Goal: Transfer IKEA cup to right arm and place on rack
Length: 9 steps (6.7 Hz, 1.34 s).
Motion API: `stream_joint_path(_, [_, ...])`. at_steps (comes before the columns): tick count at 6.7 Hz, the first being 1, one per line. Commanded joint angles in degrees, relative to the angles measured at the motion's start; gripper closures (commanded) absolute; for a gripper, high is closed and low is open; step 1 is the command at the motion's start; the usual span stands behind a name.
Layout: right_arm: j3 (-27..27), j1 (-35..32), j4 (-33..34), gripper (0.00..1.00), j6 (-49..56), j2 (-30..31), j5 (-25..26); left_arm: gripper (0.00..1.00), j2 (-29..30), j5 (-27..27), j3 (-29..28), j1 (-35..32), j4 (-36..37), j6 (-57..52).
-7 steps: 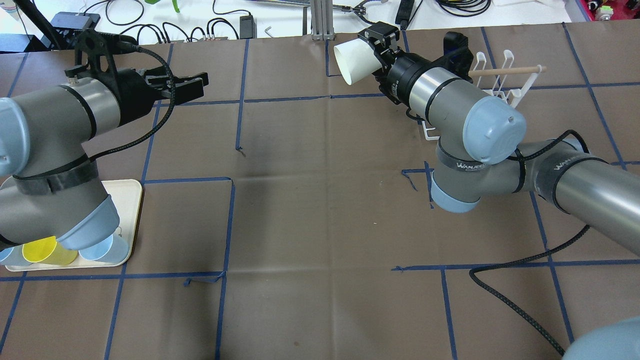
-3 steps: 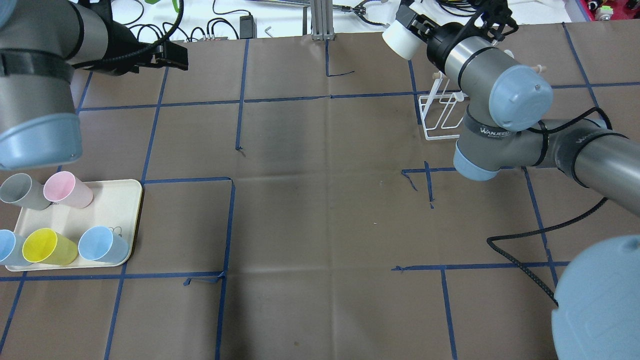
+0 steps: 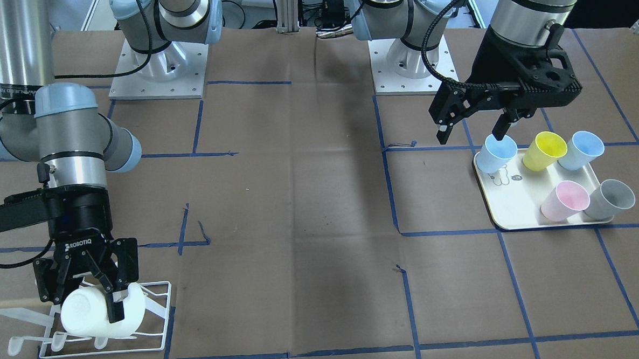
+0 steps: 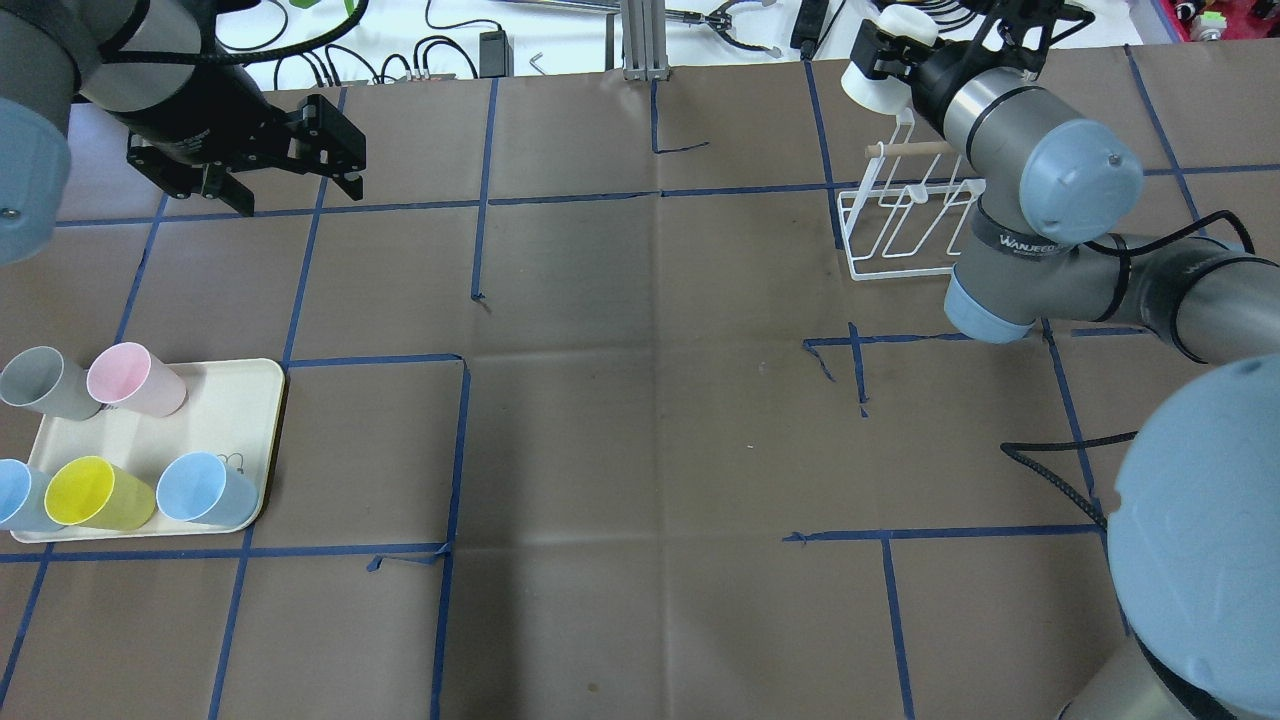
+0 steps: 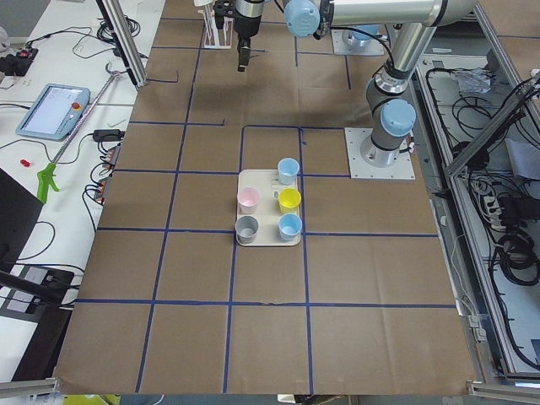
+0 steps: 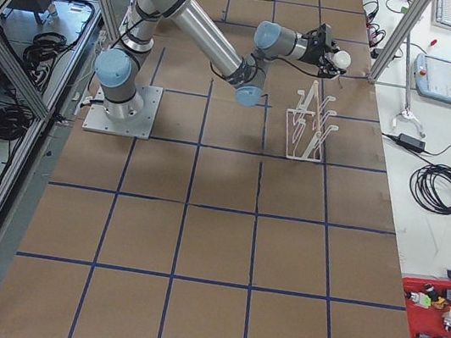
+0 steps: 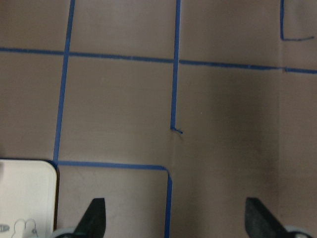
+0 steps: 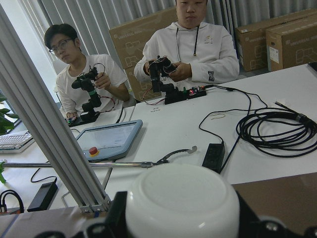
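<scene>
My R pincer (image 3: pixel 87 304) is clenched on the white cup (image 3: pixel 126 317). Cup's tipped on its side, base twd the front cam, right over the white wire rack (image 3: pixel 161 316) at the desk (image 3: pixel 300 229) edge opp. my bases. Can't tell if it's touching a prong. My L pincer (image 3: pixel 471 135) hangs released, nothing in it, raised above the desk nr the cream tray (image 3: pixel 515 211) w/ 5 coloured cups

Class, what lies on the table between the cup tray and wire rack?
Between tray and rack: only bare brown paper and blue tape, in the overhead view.
</scene>
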State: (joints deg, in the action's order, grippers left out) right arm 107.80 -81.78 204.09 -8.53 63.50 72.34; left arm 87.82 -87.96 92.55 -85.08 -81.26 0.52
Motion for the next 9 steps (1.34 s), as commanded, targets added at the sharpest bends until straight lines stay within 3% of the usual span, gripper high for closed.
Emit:
stream_joint_path(1, [-1.02, 1.79, -0.09, 0.78, 7.46, -1.70, -0.01, 0.00, -4.48, -1.07, 2.53, 0.79, -4.24, -2.34])
stream_joint_path(3, [-1.89, 2.59, 0.17, 0.78, 12.48, -4.08, 0.51, 0.00, -10.01, -5.28, 9.11, 4.80, -4.43, -13.48])
stream_joint_path(6, [-2.78, 2.51, 0.08, 0.78, 12.14, -5.75, 0.52, 0.00, -19.67, -4.50, 23.24, 23.41, -2.68, -34.91])
stream_joint_path(8, [-1.99, 2.33, 1.66, 0.77, 11.88, -7.07, 1.74, 0.01, -22.69, -4.41, 30.21, 28.38, 1.70, -38.48])
stream_joint_path(9, [-1.46, 2.24, 1.40, 0.71, 11.87, -7.07, 1.83, 0.01, -21.65, -4.41, 32.67, 28.48, 5.73, -38.57])
